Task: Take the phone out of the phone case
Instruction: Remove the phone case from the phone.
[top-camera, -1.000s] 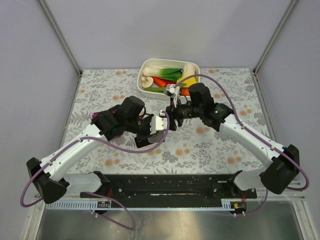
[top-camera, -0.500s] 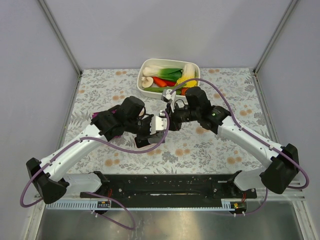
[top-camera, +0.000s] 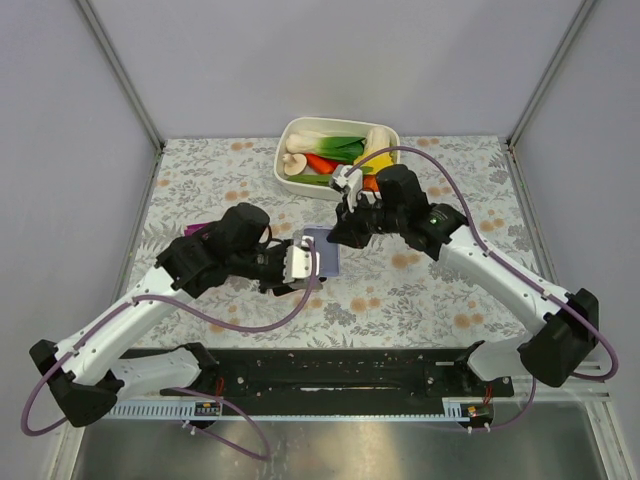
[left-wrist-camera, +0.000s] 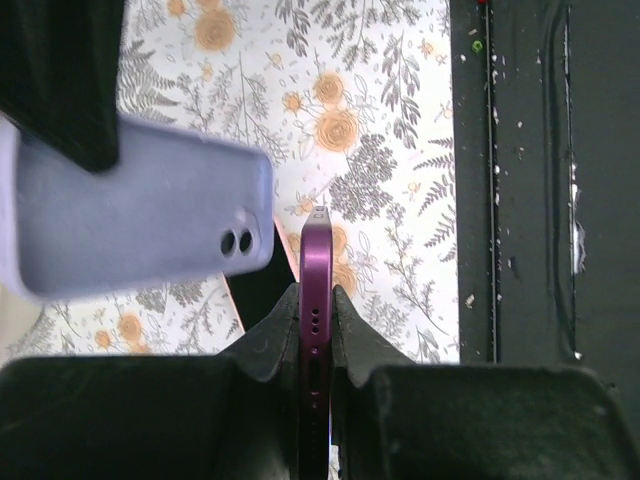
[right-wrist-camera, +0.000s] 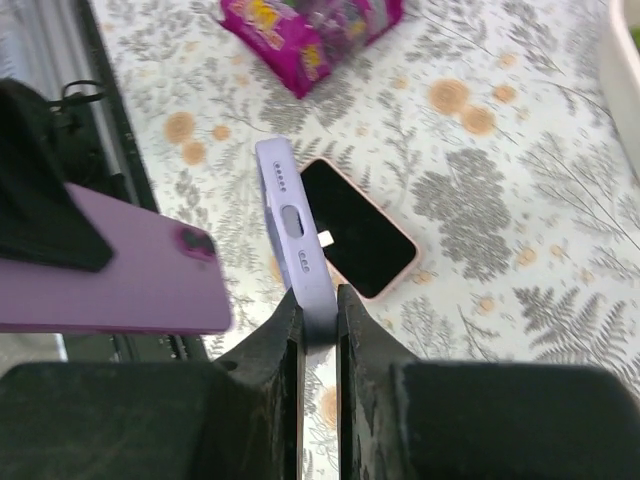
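Far left on our table (top-camera: 450, 290) lies a magenta packet (top-camera: 195, 230), right next to the left gripper. Next comes our left gripper (top-camera: 300, 262), raised over the flowered cloth. In its wrist view the fingers (left-wrist-camera: 262, 340) are pinched tight on the purple phone (left-wrist-camera: 316, 270), which we see edge-on, standing between them with its end poking out past the fingertips. The phone is out of the case and off the table. Just right of it hangs the lavender case (top-camera: 325, 250), a gap showing between the two. From the left wrist we see its hollow inside and the two camera holes near one corner. Our right gripper (top-camera: 345, 232) has the case, and in its own view the fingers (right-wrist-camera: 285, 335) are nearly closed on the thin edge of the case, which sticks up between them with its side button facing the camera. Under the case a black, pink-rimmed handset (right-wrist-camera: 360, 230) lies flat on the cloth. Behind the right gripper, at the far edge, sits a white tub (top-camera: 340, 124) of vegetables.
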